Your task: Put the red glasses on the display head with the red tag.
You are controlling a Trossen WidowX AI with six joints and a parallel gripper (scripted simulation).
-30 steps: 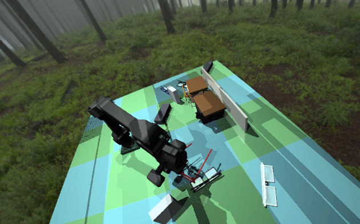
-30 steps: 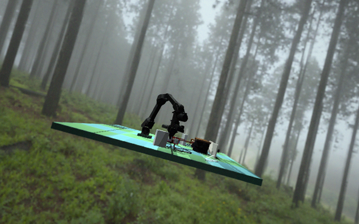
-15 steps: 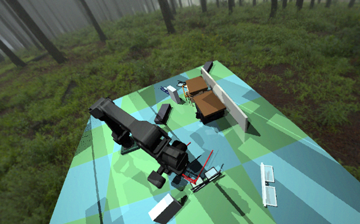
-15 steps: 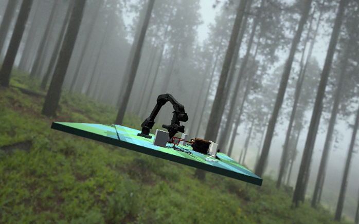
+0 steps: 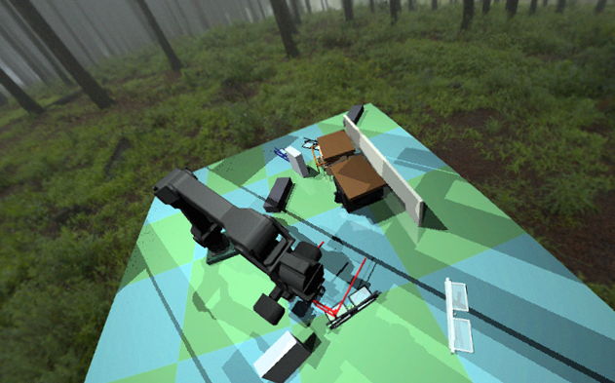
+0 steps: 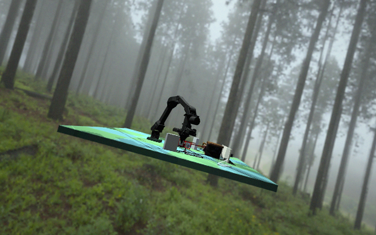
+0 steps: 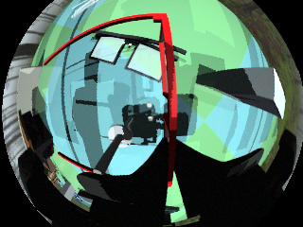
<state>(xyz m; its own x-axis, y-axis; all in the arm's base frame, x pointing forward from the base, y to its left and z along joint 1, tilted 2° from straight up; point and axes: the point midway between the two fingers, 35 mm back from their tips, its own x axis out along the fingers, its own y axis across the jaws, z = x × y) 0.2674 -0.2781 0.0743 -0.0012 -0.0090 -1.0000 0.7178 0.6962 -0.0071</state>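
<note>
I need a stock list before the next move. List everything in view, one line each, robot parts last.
Red glasses: 1, red temples with red front, held above the mat near the arm.
White glasses: 1, white frame, flat on the mat to the right.
Brown-topped blocks: 2, brown over black, far side of the mat; which one bears the red tag cannot be seen.
Long panel: 1, cream, upright beside the brown-topped blocks.
White box: 1, white top with dark sides, near the glasses.
Dark block: 1, black, mid-mat.
White slab: 1, white, left of the far brown block.
Mat: 1, green and blue.
Arm: 1, black.
End effector: 1, black, shut on the red glasses.
</note>
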